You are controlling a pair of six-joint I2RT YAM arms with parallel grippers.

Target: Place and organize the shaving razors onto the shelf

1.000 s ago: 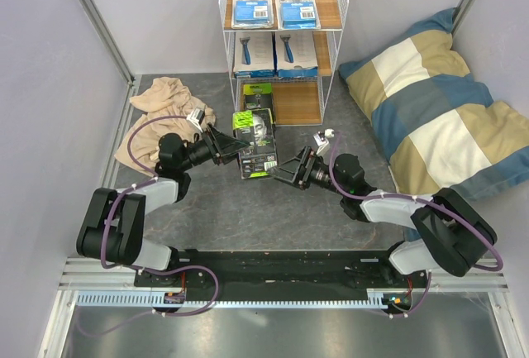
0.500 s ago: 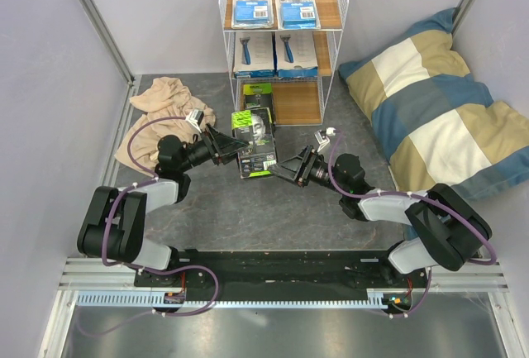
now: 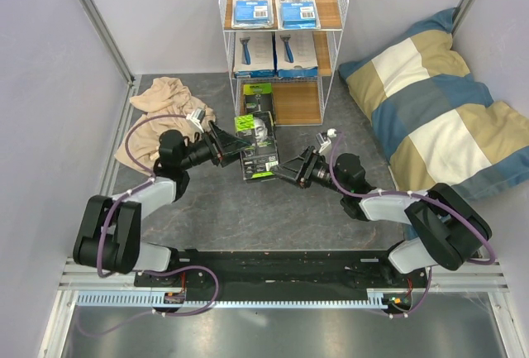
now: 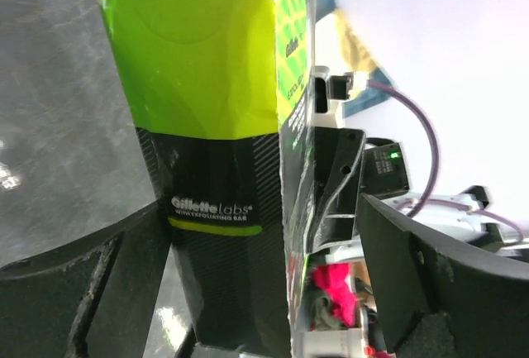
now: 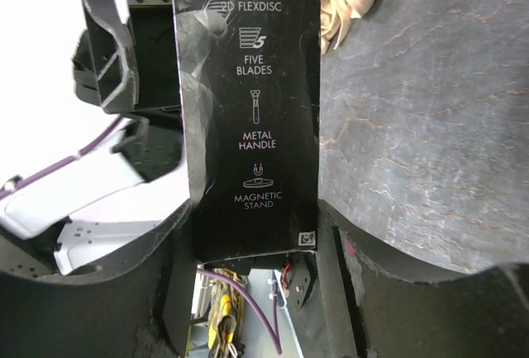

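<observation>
So right gripper (image 3: 281, 169) is clamping the black-and-green box (image 3: 258, 150) while left gripper (image 3: 235, 146) is sitting wide open around it, probably handing it across toward the shelf (image 3: 299, 103)

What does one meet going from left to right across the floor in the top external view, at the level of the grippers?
Beige towel → left gripper → black-and-green razor box → right gripper → striped pillow.
</observation>
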